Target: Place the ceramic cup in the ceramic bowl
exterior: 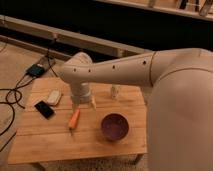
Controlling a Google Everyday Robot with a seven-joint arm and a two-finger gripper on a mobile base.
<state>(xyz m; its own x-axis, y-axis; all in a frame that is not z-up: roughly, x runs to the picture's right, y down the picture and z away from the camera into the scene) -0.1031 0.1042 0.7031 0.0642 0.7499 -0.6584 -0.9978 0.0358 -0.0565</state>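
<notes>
One gripper point(83, 104) high over table point(50, 142), nr carrot point(74, 120), ceramic bowl point(115, 126) apart

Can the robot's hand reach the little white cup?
Probably yes. The hand hangs over the table near the carrot's top end, and the cup stands nearby on bare wood with nothing between them.

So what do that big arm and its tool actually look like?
The arm is a fat, smooth, cream-white tube with rounded joints and a row of small dark dots along its side. No cables or lettering show on it. It narrows to a short cream cylinder, and the tool hangs below that, over the wooden table near the orange carrot.
</notes>
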